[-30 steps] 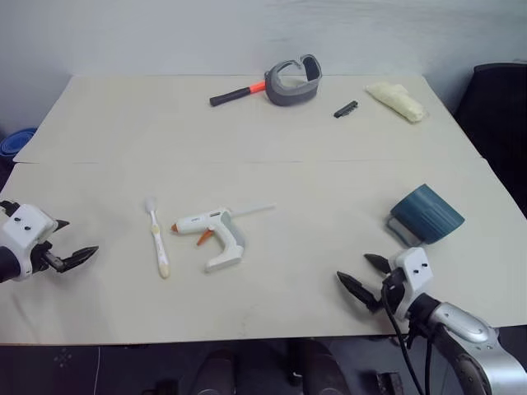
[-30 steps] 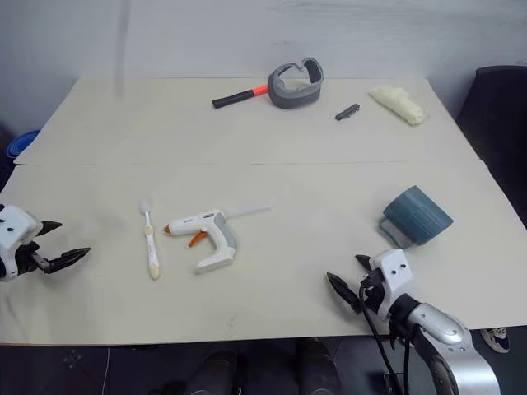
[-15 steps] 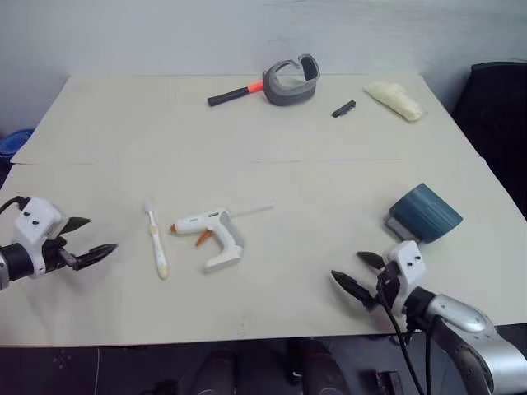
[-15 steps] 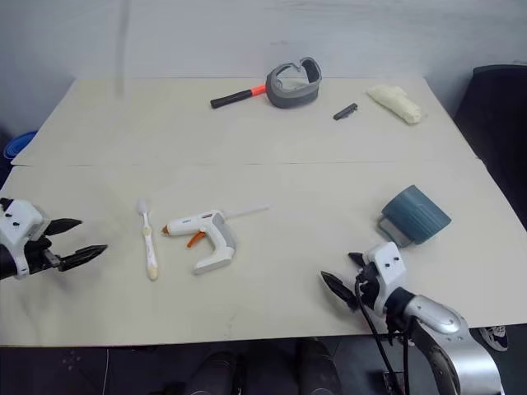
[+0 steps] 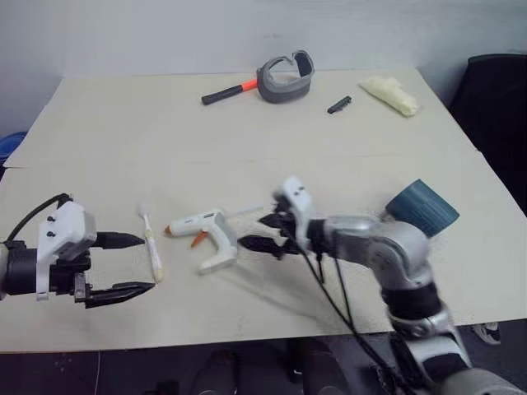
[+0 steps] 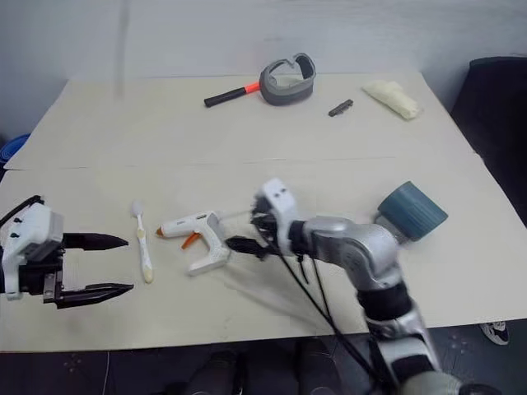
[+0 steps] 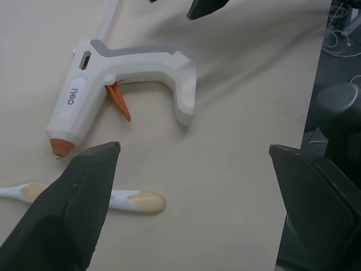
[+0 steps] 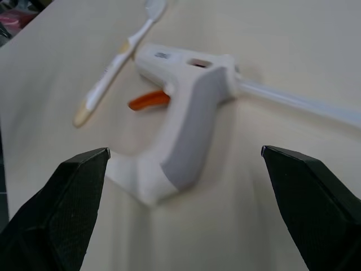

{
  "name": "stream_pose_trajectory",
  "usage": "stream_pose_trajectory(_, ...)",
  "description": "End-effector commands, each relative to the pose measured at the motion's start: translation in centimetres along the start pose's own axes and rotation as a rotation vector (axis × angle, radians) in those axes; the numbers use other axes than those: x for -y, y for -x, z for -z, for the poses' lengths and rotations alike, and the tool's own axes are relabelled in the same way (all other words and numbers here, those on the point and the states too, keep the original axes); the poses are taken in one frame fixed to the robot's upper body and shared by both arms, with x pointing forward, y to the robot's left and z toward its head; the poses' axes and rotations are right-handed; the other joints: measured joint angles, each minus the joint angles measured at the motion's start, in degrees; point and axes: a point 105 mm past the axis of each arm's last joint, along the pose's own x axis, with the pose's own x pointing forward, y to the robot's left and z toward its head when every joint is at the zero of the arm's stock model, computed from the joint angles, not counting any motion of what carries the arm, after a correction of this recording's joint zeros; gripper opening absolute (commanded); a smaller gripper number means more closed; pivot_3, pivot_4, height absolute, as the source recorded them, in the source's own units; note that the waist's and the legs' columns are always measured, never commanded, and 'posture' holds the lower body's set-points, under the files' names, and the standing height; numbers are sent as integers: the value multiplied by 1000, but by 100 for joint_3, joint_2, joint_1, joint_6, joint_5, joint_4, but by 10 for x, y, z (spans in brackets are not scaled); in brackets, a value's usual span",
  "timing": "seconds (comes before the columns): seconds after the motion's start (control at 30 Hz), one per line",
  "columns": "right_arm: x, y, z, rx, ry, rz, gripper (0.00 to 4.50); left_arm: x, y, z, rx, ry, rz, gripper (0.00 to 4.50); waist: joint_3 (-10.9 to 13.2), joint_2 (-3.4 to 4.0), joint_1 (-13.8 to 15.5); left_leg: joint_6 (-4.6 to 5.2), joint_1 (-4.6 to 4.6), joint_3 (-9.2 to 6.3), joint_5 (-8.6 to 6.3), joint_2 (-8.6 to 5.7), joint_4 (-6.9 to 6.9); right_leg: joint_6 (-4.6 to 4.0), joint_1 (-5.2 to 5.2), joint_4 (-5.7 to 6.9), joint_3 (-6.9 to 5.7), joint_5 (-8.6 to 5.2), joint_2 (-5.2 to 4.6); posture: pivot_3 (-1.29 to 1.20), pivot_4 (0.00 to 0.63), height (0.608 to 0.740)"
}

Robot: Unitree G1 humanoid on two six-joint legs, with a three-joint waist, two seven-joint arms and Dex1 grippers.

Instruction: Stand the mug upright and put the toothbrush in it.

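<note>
The mug lies on its side, and the right arm hides part of it. In the left wrist view, the toothbrush is half hidden behind a black finger, and its brush end is cut off.

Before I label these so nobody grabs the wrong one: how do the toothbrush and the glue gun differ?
The toothbrush is a slim straight stick with a cream-yellow handle end; the glue gun is bulkier, pistol-shaped, with an orange trigger and tip. The toothbrush lies nearer the open left gripper, the glue gun nearer the open right gripper. Both are mostly white and lie flat on the table, side by side.
</note>
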Motion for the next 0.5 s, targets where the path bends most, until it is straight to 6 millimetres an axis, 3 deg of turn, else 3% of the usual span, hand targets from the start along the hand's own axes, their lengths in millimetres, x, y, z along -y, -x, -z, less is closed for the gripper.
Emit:
stream_pose_trajectory(0.03, -3, -17, -8, -44, 37, 21, 4488, -5, 7, -8, -6, -59, -41, 4500, 0, 0, 6, 0, 0, -1, 0, 0, 0, 0, 0, -1, -1, 0, 0, 0, 150, 740)
stream_pose_trajectory(0.17, -6, -27, -5, -104, 37, 12, 4488, -4, 4, -10, 8, -64, -46, 4500, -1, -2, 5, 5, -3, -1, -3, -3, 0, 0, 4, -6, -2, 0, -7, 0, 150, 740)
stream_pose_trajectory(0.33, 5, -28, 9, -183, 130, 90, 4488, -4, 0, -12, 32, -72, -56, 4500, -1, -1, -8, 8, -2, 7, -6, -5, 0, 1, 1, -8, -6, 0, -8, 0, 150, 740)
stream_pose_trajectory(0.5, -1, -39, 15, -206, 157, 68, 4488, -6, -7, -9, 38, -76, -59, 4500, -1, -1, -20, -3, 4, 9, -6, -5, 0, -1, 1, -2, -6, -1, 15, 0, 150, 740)
